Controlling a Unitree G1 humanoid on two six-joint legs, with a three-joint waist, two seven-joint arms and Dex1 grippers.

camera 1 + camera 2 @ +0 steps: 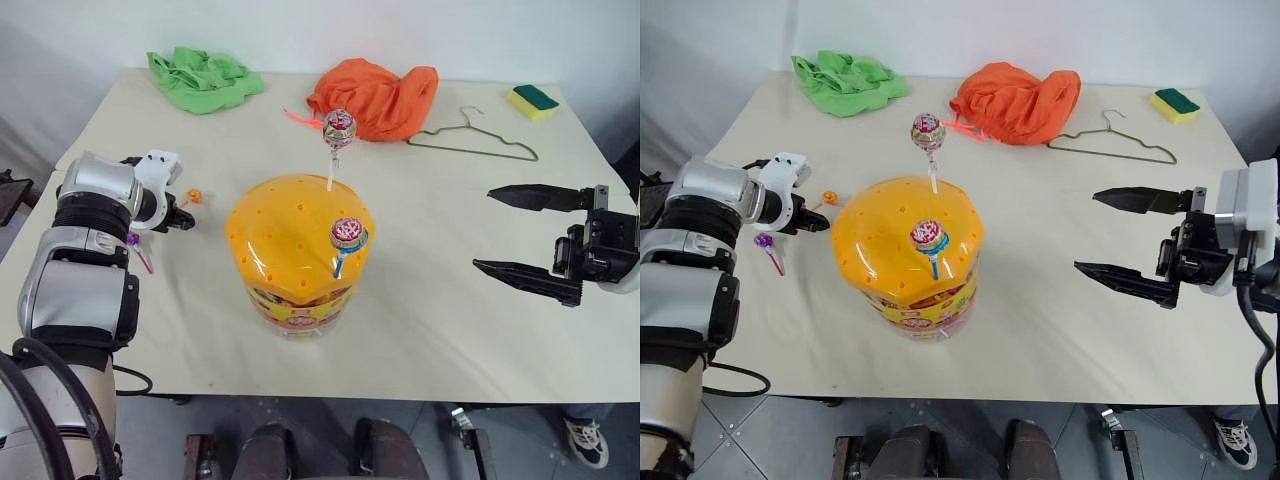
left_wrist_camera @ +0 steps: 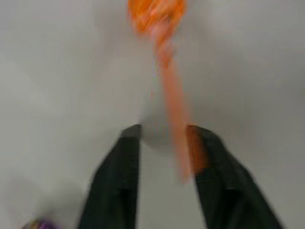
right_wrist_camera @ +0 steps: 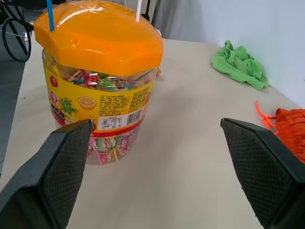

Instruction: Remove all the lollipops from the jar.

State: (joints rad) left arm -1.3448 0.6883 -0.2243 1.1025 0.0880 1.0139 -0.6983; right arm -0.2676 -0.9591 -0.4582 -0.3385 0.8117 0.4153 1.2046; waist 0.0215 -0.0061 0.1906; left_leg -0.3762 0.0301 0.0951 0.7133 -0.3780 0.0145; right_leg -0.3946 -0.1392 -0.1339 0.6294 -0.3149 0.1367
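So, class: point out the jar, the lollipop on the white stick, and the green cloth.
jar [image 1: 290, 235]: left eye view, orange lid.
lollipop on the white stick [image 1: 339, 127]: left eye view, wrapped head.
green cloth [image 1: 203, 78]: left eye view, middle folds.

**Where the cameras look**

Both head views look forward and down over the tabletop [image 1: 430, 330], sharing the jar [image 1: 298, 255], the cloths and the hanger [image 1: 1112, 142] behind it. The left wrist view sits close above the tabletop, looking down along its own jaws at an orange-stick lollipop [image 2: 164, 57]. The right wrist view looks level across the tabletop at the jar's side.
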